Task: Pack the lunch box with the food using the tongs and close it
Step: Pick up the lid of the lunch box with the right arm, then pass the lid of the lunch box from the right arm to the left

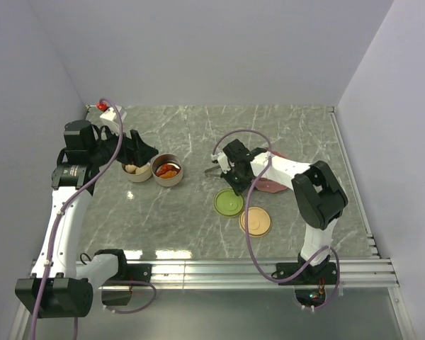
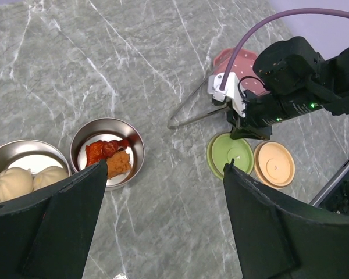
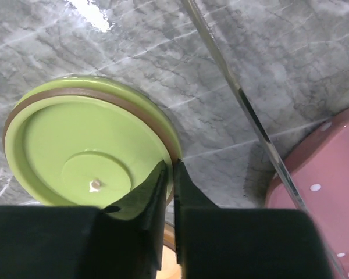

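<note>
The left fingers carry nothing that can be seen, and the right fingers pinch the rim of the green lid. The right fingers (image 3: 154,197) stand almost together with only a thin slit between them. Their tips are over the rim of the green lid (image 3: 81,157), and the rim shows in the slit. The left fingers (image 2: 64,221) are spread wide and hover above two round metal tins.

The tongs (image 3: 244,104) lie ungripped on the surface (image 2: 104,58), just beside the right fingers. The joined end points toward the tins and the open ends reach the pink plate (image 3: 326,174).

The orange lid (image 2: 274,164) lies flat just beside the green lid. Both are near the right arm and well apart from the tins.

The food is in the tins. Two pale buns (image 2: 23,181) sit in the first tin (image 2: 23,142), and the red-orange chunks (image 2: 109,158) sit in the second tin (image 2: 138,152) just beside it.

Judgement: filling appears complete, which explains why the tongs are set down. The narrow right stance at the lid rim suggests the lid is the item being handled now. Each lid must be carried across to a tin. The wide left stance probably stands ready to steady a tin during closing.
</note>
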`<action>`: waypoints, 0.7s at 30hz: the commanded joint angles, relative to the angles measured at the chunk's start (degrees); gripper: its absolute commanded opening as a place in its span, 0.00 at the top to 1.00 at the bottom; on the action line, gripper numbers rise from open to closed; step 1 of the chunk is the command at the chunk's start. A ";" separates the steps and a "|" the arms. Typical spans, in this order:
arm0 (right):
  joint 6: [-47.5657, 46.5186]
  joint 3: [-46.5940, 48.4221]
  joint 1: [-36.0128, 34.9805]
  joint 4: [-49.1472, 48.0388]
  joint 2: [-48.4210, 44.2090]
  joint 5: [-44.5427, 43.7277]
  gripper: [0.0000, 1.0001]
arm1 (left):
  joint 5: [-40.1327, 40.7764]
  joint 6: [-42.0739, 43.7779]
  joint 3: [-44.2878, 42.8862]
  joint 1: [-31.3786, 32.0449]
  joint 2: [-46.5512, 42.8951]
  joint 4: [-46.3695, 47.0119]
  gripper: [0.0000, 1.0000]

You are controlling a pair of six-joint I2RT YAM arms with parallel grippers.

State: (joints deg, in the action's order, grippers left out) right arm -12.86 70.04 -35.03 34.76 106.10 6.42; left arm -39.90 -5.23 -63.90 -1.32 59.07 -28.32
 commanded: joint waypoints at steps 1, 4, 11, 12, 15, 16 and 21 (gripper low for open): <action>0.03 -1.31 -0.57 0.21 -1.60 2.10 0.93 | -2.37 0.57 -0.52 -0.17 -0.80 1.60 0.13; 0.38 0.71 -0.48 2.41 -5.45 5.78 1.00 | -2.90 2.68 -1.93 -0.26 -0.18 -0.77 0.07; 1.78 8.44 -0.39 6.28 -11.09 16.85 1.00 | -5.97 0.06 -3.43 -0.17 -0.88 0.71 0.03; 2.22 10.71 -0.39 6.46 -11.62 17.92 1.00 | -7.55 -2.13 -2.82 -0.26 -1.32 2.81 0.02; 4.07 15.73 -0.13 6.90 -12.67 20.21 1.00 | -13.00 -6.53 -1.14 -0.26 -3.08 6.15 0.01; 4.42 17.05 0.04 6.98 -13.02 20.74 1.00 | -13.79 -7.85 -0.97 -0.26 -3.34 7.56 0.02; 9.60 24.87 3.29 4.26 -13.03 27.83 1.00 | -24.85 -19.52 1.13 -0.26 -3.08 14.58 0.05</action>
State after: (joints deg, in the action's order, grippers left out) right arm -7.86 89.82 -34.20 41.15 95.09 27.07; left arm -54.04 -15.00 -64.49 -1.43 56.36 -22.09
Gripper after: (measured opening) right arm 0.028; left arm 0.955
